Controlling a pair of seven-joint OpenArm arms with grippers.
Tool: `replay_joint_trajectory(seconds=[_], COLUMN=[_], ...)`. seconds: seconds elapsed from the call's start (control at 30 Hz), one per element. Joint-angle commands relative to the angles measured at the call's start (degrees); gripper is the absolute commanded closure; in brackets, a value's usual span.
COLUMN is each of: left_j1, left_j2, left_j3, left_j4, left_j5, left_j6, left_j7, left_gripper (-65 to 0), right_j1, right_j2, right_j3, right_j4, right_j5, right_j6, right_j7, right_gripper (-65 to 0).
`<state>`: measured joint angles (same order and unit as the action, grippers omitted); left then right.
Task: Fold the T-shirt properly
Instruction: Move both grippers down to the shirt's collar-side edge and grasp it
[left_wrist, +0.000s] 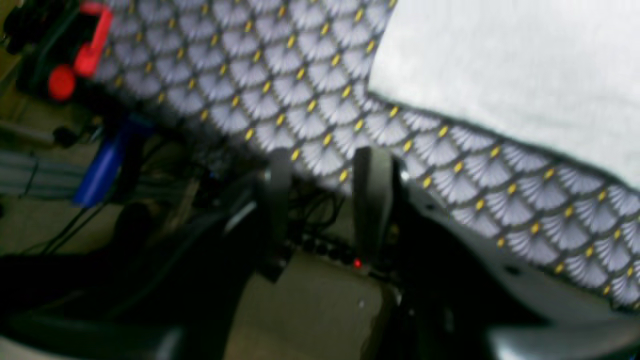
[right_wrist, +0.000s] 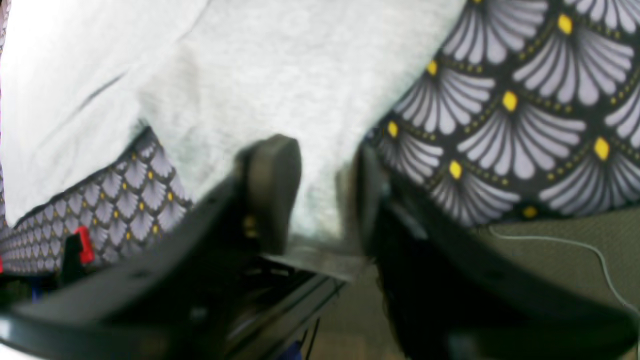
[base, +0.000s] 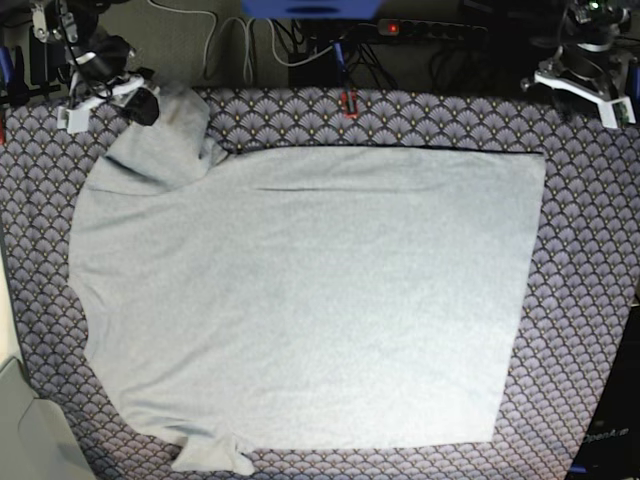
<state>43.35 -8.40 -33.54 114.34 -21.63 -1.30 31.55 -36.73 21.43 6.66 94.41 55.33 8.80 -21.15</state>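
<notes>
One T-shirt (base: 300, 300) lies spread flat, plain grey side up, over one fan-patterned cloth (base: 590, 300) that covers the table; in the base view it fills the middle of the frame, its straight hem running along the 3 o'clock side. Nearest the camera, at about 7 o'clock, one sleeve (base: 212, 456) is crumpled into a small fold at the shirt's edge. Farther off, at about 10 o'clock, the second sleeve (base: 165, 140) is drawn up off the cloth toward the right gripper (base: 140, 103). The right wrist view shows that gripper's two fingers (right_wrist: 272, 185) standing either side of a tongue of grey fabric, with the pads not yet pressed flat onto it; whether they already pinch the cloth I cannot tell through the blur. At the far 1 o'clock corner, one left gripper (base: 590, 85) sits beyond the table edge, well apart from the shirt. Its wrist view shows two fingers (left_wrist: 372, 200) parted with nothing between them, hanging over the patterned cloth's border, the shirt's edge showing at 2 o'clock. At 12 o'clock, past the far edge, a small red clip (base: 349, 103) sits on the cloth.
</notes>
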Motion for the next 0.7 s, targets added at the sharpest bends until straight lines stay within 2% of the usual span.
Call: replay_joint_trajectory(seconds=[0.0, 0.07, 0.1, 0.2, 0.37, 0.57, 0.67], left_j1=[-0.06, -1.20, -2.25, -5.68, -10.25, -16.14, -19.49], left_j2=[-0.52, -0.52, -0.52, -0.52, -0.52, -0.52, -0.52], left_j3=[-0.26, -0.26, -0.26, -0.44, -0.53, -0.53, -0.53], left_j4=[0.69, 0.69, 0.69, 0.25, -3.71, -10.74, -14.08], left_j5=[0.13, 0.13, 0.13, 0.13, 0.13, -0.22, -0.31], left_j6=[0.47, 0.47, 0.47, 0.47, 0.47, 0.47, 0.47], left_j7=[-0.91, -0.91, -0.91, -0.83, -0.83, -0.91, -0.91], left_gripper=[-21.3, -21.3, -21.3, -21.3, -21.7, -33.3, -34.0], right_j1=[-0.06, 0.47, 1.43, 2.40, 2.40, 2.40, 2.40], right_j2=[0.42, 0.42, 0.42, 0.42, 0.42, 0.50, 0.59], right_j3=[-0.11, 0.07, 0.16, 0.25, 0.25, 0.25, 0.25], right_j4=[0.31, -0.39, -0.48, -1.71, -2.15, -2.24, -2.24], right_j5=[0.10, 0.10, 0.10, 0.10, 0.10, 0.10, 0.10], right_j6=[0.04, 0.04, 0.04, 0.04, 0.04, 0.04, 0.04], right_j7=[-1.67, -3.60, -4.57, -6.50, -6.68, -6.77, -6.77], right_gripper=[-9.5, -1.9, 0.0, 0.0, 0.0, 0.0, 0.0])
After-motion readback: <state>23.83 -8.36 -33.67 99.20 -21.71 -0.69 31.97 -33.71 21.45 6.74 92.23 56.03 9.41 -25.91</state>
